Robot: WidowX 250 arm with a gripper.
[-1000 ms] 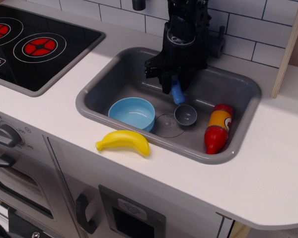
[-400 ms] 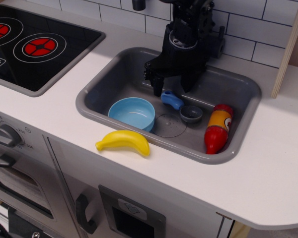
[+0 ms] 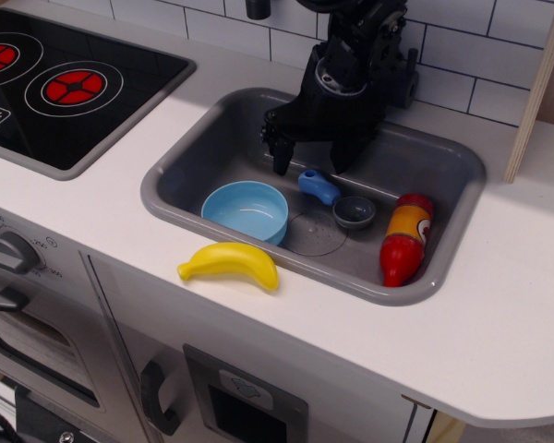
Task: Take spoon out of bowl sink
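Note:
The spoon [image 3: 332, 197], with a blue handle and a dark-grey scoop, lies flat on the floor of the grey sink [image 3: 448, 272], right of the drain mark. The light-blue bowl [image 3: 245, 210] sits empty in the sink's front left part, apart from the spoon. My black gripper [image 3: 307, 157] hangs open just above the spoon's handle, touching nothing.
A red-and-yellow bottle [image 3: 405, 238] lies at the sink's right side. A yellow banana [image 3: 229, 263] lies on the white counter in front of the sink. A black stove top [image 3: 60, 83] is at the left. A tiled wall stands behind.
The gripper let go of the spoon, which dropped flat onto the sink floor. The gripper then opened wider and shifted slightly left.

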